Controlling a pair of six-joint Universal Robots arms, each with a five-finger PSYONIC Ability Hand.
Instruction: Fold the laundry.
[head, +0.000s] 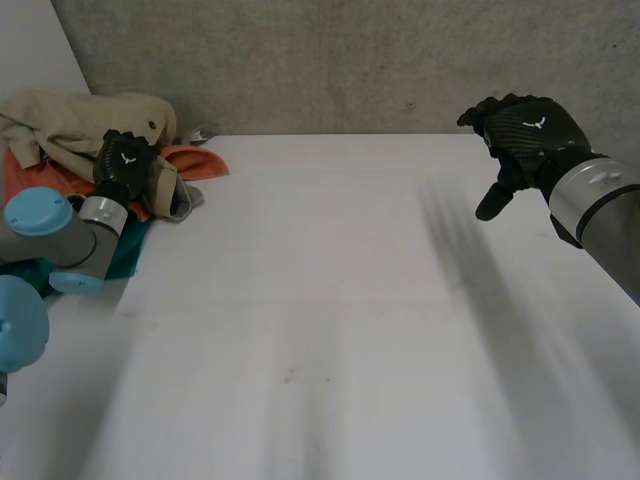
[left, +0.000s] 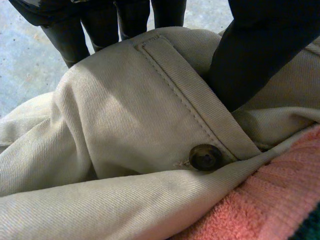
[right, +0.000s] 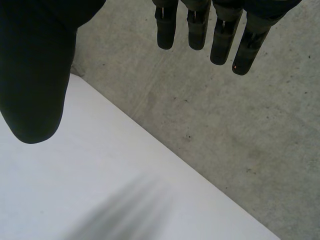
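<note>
The beige garment (left: 125, 110) is stiff twill with a stitched flap and a dark round button (left: 205, 157). It lies heaped on a looped-pile coral towel (left: 270, 200) and a teal cloth (head: 130, 255), at about 10 o'clock on the smooth white table (head: 330, 300). The left hand (head: 125, 163) grasps a fold of the twill, thumb against the flap and fingers behind. At 2 o'clock the right hand (head: 520, 130) hangs released, holding nothing. The wall (head: 350, 60) behind is rough grey concrete.
</note>
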